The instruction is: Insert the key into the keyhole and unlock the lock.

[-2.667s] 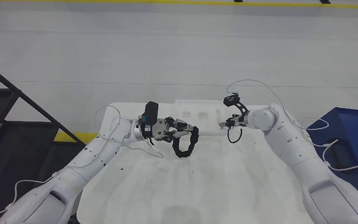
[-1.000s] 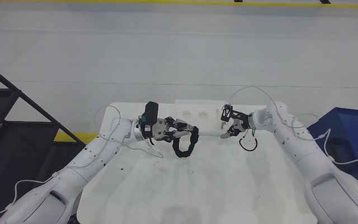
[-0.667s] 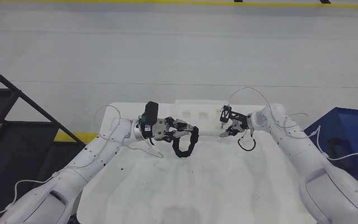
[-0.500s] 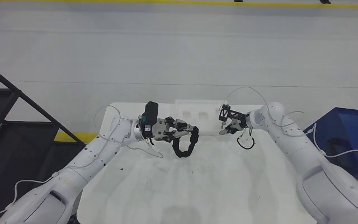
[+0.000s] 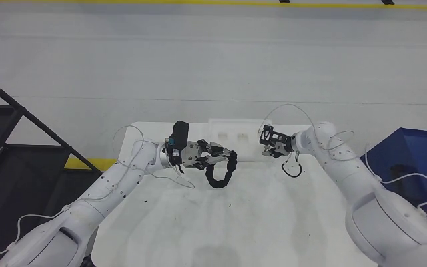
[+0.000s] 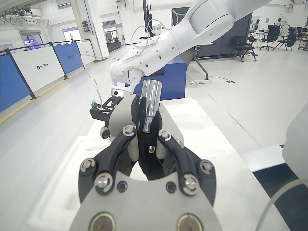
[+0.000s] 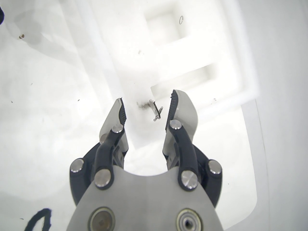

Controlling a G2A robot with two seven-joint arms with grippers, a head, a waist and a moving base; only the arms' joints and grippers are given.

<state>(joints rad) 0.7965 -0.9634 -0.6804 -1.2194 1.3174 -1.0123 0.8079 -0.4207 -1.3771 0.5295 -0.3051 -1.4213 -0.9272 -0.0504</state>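
The left gripper (image 6: 145, 118) is clamping the lock (image 6: 151, 97), barrel jutting beyond its fingertips for access, while the right gripper (image 7: 146, 111) is hovering open, straddling the key (image 7: 156, 110) for pickup.

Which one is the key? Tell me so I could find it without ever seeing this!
Find the white table, then the foam tray at its far edge. On the tray's flat rim, beside a rectangular pocket and under the right gripper with its open jaws, lies the key: a tiny thin sliver, the only metal thing on the foam.
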